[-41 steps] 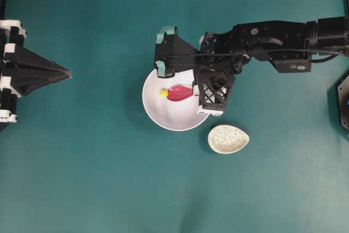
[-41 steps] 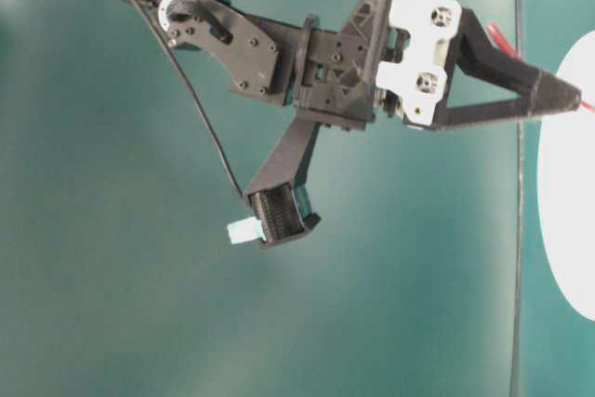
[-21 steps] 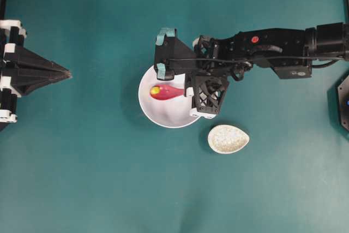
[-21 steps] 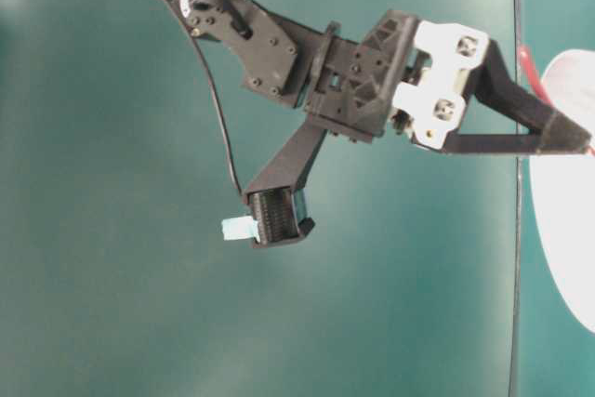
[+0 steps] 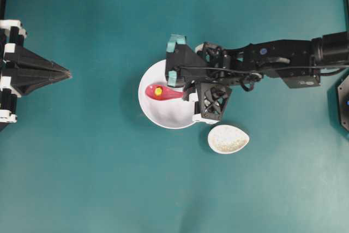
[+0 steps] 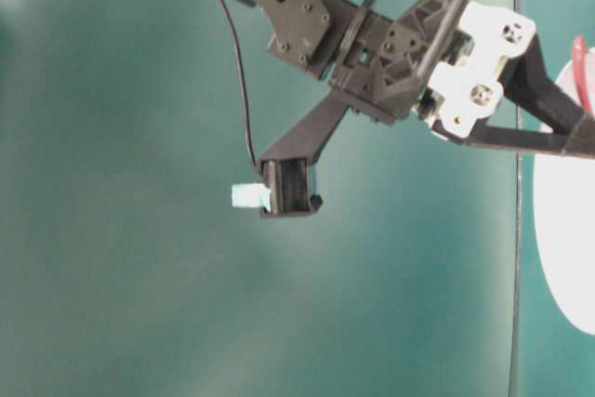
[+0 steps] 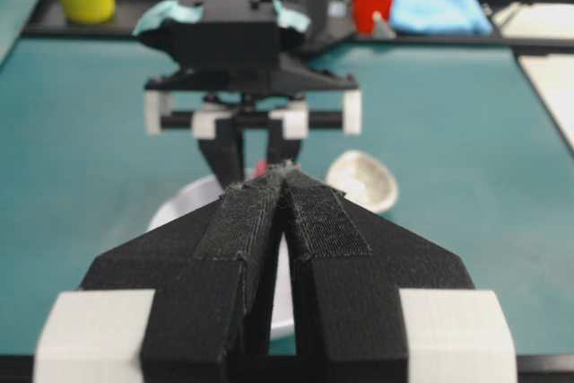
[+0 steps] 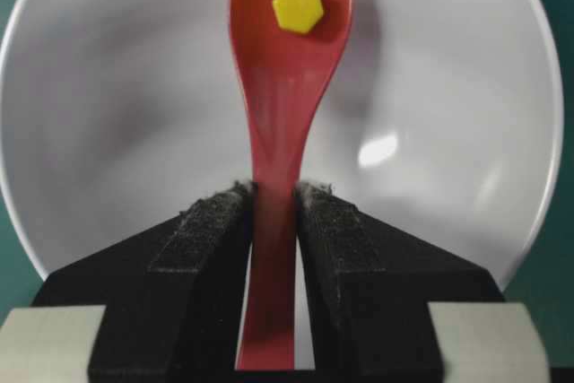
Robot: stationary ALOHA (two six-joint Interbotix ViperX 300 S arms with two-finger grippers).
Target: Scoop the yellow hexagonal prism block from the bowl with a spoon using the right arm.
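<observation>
Overhead: I see the right gripper [image 5: 185, 87] hiding the spoon [image 5: 163, 93] handle; yellow hexagonal prism block [image 5: 158, 91] sits in its scoop over the glossy white bowl [image 5: 163, 115].

Table-level: bowl cut off at the edge.

Left wrist: left gripper [image 7: 284, 175] pads pressed together, empty.

Right wrist: fuzzy pads clamp the spoon handle; block's flat hexagonal face up.

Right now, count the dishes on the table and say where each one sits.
2. The white bowl sits mid-table under the right gripper, which holds the spoon. The speckled spoon rest lies just beside the bowl, apart from it.
</observation>
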